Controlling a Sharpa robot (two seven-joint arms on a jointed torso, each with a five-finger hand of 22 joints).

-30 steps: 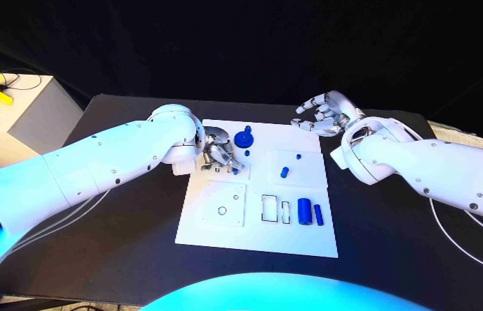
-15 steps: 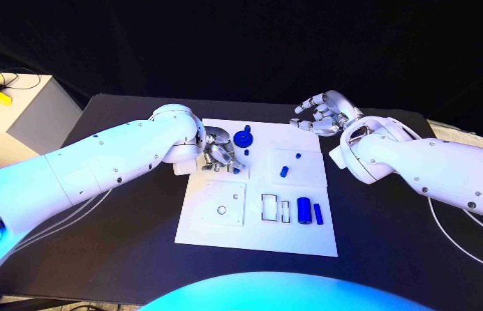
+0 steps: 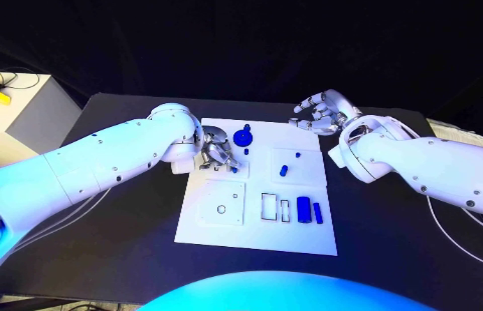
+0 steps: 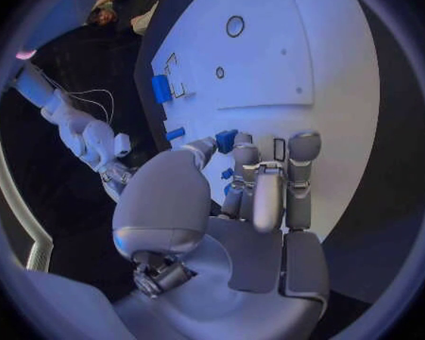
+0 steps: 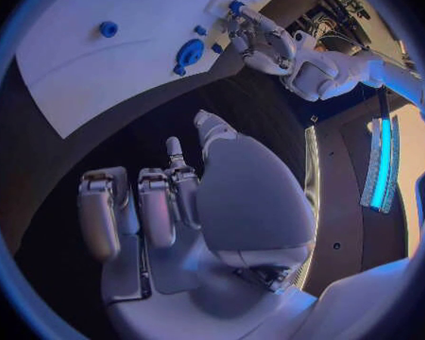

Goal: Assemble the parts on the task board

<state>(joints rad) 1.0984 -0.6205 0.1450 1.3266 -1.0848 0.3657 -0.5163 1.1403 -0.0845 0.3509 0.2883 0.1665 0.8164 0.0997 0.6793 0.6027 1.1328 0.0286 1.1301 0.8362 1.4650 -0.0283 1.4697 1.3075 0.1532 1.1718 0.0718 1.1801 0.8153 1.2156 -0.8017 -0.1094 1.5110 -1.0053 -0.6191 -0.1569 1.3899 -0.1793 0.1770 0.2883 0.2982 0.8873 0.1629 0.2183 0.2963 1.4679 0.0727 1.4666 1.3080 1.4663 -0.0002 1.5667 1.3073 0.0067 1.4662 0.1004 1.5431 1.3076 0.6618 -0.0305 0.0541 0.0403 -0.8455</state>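
The white task board (image 3: 257, 231) lies mid-table. My left hand (image 3: 220, 154) hovers over its back left area and pinches a small blue part (image 4: 227, 140) between thumb and fingertips; the right wrist view shows that part (image 5: 234, 6) at the fingertips too. Just behind the hand stands a round blue knob part (image 3: 243, 138). Two small blue pieces (image 3: 285, 170) lie mid-board. A blue cylinder (image 3: 304, 210) and a thin blue bar (image 3: 319, 213) sit at the front right. My right hand (image 3: 322, 114) floats off the board's back right corner, fingers apart, holding nothing.
The board has a square plate with a round hole (image 3: 223, 204) and rectangular slots (image 3: 270, 208) in its front half. A pale box (image 3: 30, 116) stands off the table's left side. Black table surface (image 3: 131, 255) surrounds the board.
My left hand has stayed almost in place with the small part in its pinch. The right hand has barely moved.
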